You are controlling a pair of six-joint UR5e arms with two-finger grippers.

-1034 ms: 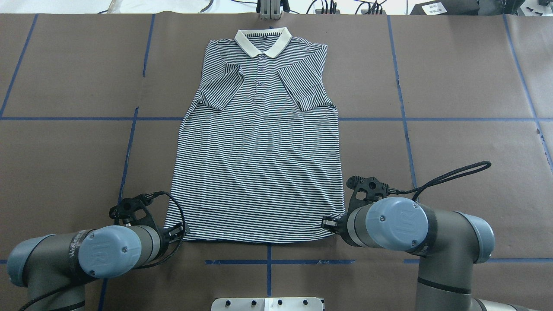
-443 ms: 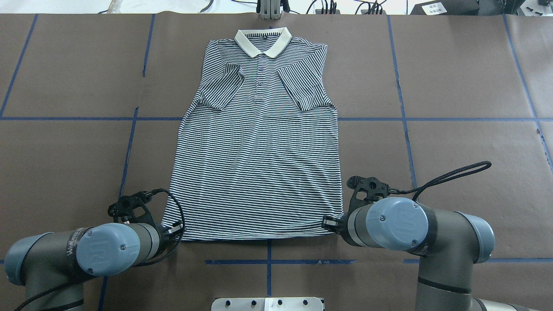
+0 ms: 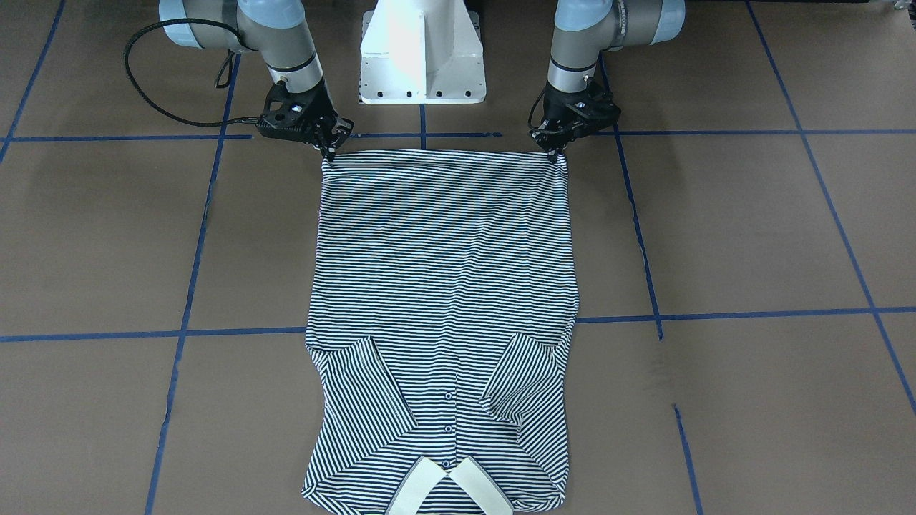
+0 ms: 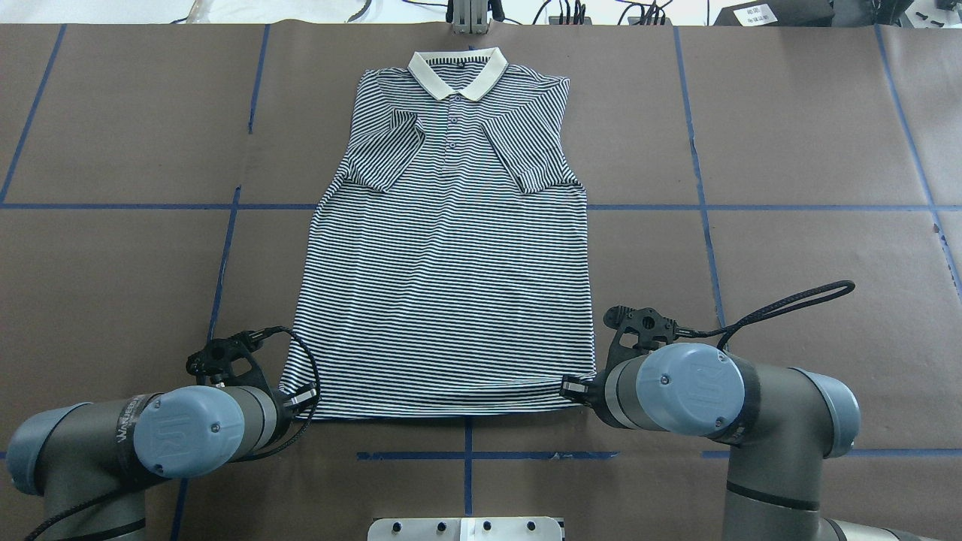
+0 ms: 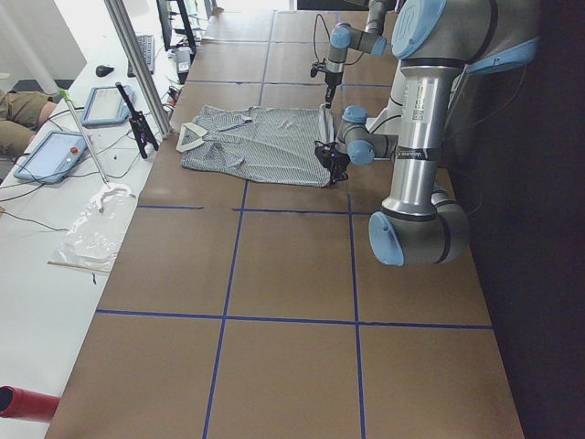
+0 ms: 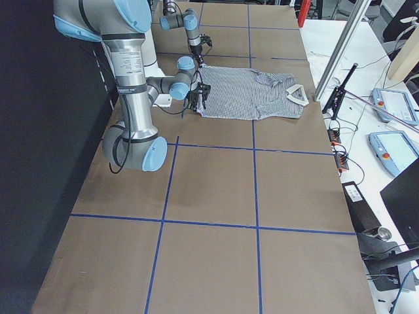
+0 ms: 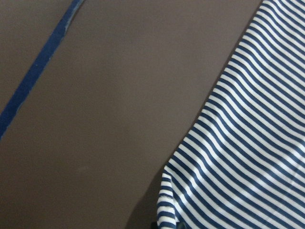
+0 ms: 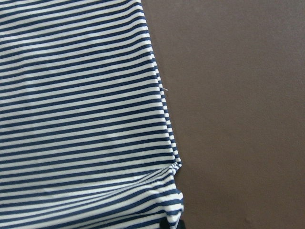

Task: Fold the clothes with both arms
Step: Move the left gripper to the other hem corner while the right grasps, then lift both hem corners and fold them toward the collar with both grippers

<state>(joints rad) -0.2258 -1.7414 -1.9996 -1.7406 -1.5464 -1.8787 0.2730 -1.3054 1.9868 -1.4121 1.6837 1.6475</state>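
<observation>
The navy-and-white striped polo shirt (image 4: pixel 451 285) lies flat and face up on the brown table, cream collar (image 4: pixel 456 71) at the far edge and both sleeves folded in over the chest. My left gripper (image 4: pixel 301 397) is shut on the hem's left corner, low at the table. My right gripper (image 4: pixel 573 388) is shut on the hem's right corner. In the front-facing view the shirt (image 3: pixel 444 272) lies on the table, hem pulled straight between the left gripper (image 3: pixel 557 154) and the right gripper (image 3: pixel 330 151). Both wrist views show striped cloth (image 7: pixel 248 157) (image 8: pixel 81 119) pinched at the bottom edge.
Blue tape lines (image 4: pixel 466 455) cross the brown table. The white pedestal base (image 3: pixel 422 50) stands between the arms. A black cable loop (image 4: pixel 789 300) lies right of the right arm. A metal post (image 4: pixel 470 19) stands just beyond the collar. Tablets (image 5: pixel 55 151) lie past the far edge.
My left gripper has moved a little left and away from the robot with the hem corner. The hem now lies straighter and tauter. The right gripper has not moved.
</observation>
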